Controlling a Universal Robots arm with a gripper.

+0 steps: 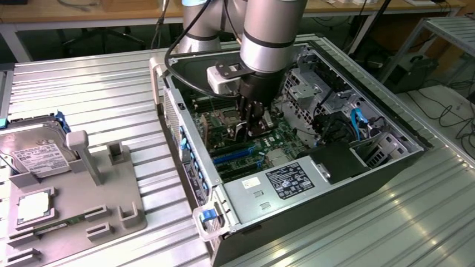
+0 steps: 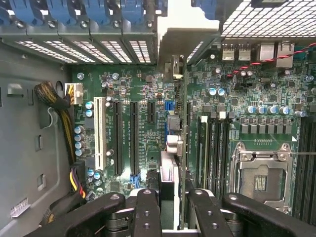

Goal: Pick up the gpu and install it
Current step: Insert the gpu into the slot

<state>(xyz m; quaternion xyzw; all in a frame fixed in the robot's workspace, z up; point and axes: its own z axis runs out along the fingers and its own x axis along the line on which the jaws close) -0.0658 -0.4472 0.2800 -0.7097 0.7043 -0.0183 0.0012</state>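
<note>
Gpu [image 2: 170,163] edge-on, clamped in gripper [image 2: 168,210], standing upright above motherboard [image 2: 123,89] slots.

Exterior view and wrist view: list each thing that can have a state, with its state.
computer case, open, side panel off
gpu, held edge-on over the motherboard
gripper, shut on the gpu
long black slots, empty
hard drive, resting in the grey holder
</note>
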